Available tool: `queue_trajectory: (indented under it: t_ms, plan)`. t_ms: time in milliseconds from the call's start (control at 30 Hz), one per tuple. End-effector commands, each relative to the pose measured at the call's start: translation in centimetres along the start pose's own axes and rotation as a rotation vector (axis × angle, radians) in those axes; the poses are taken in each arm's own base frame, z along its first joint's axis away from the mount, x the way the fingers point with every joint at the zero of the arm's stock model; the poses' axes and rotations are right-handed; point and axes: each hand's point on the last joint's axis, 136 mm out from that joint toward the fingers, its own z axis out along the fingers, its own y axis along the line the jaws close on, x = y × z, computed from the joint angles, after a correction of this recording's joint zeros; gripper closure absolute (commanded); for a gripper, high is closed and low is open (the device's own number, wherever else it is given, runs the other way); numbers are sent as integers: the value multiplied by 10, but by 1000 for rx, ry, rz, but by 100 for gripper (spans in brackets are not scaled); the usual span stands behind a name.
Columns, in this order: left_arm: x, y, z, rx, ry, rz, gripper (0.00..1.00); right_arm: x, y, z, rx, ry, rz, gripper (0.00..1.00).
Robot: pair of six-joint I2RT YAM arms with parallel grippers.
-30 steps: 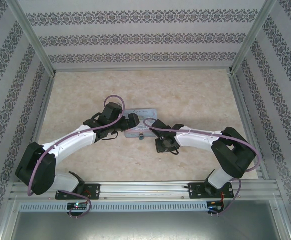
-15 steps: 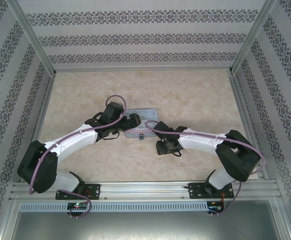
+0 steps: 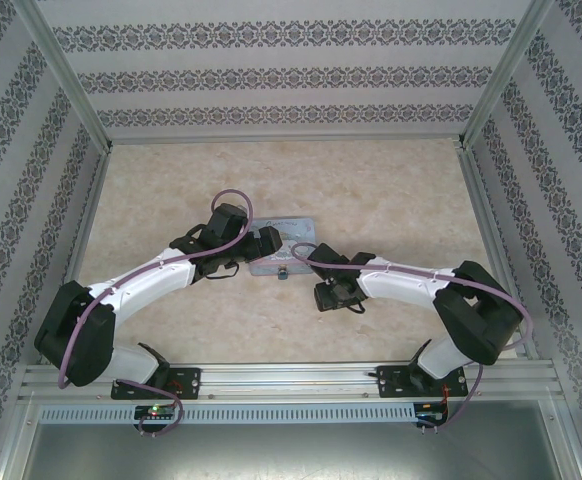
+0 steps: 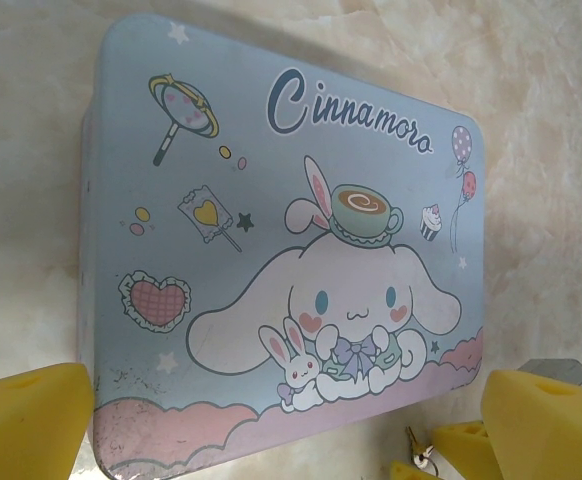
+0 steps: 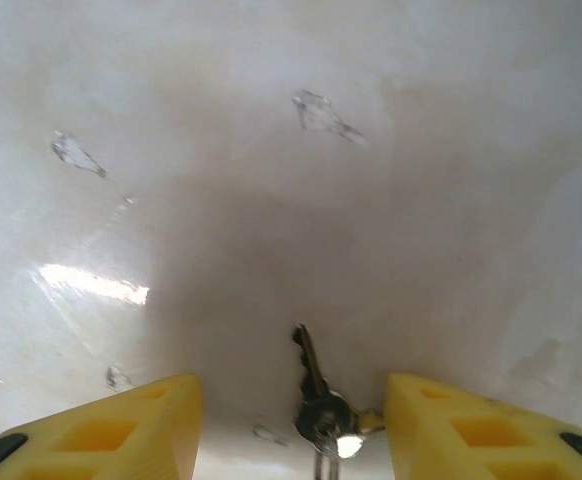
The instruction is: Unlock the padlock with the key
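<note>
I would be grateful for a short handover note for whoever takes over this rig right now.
Left gripper: jaws wide, straddling the near end of the blue tin; I cannot tell whether they press it.
Right gripper: open, low over the table, holding nothing.
Key: flat on the table between the right gripper's fingers, on a small ring, touching neither finger.
Padlock: at the tin's near edge; too small to tell whether it is locked.
Done: nothing visible; the key is not picked up.
Left: grip the key, bring it to the padlock, insert, turn.
</note>
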Motion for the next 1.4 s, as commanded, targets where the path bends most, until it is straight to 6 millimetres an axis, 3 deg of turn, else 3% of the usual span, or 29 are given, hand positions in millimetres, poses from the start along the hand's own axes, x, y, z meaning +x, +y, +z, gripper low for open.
queue_trajectory:
  t_ms: [0, 567, 867, 1167, 1367]
  plan:
    - [-4, -14, -1, 31, -11, 12, 0, 8, -14, -7, 61, 13, -36, 47]
    - [-2, -13, 0, 30, -9, 8, 0, -7, -7, -10, 77, 3, -134, 47]
    - [-1, -14, 0, 32, -8, 9, 0, -2, -8, -3, 82, 26, -143, 50]
    - [-2, -15, 0, 33, -9, 10, 0, 4, -10, 7, 93, 60, -151, 57]
    - [-2, -15, -1, 34, -10, 10, 0, 11, -11, 9, 84, 78, -138, 69]
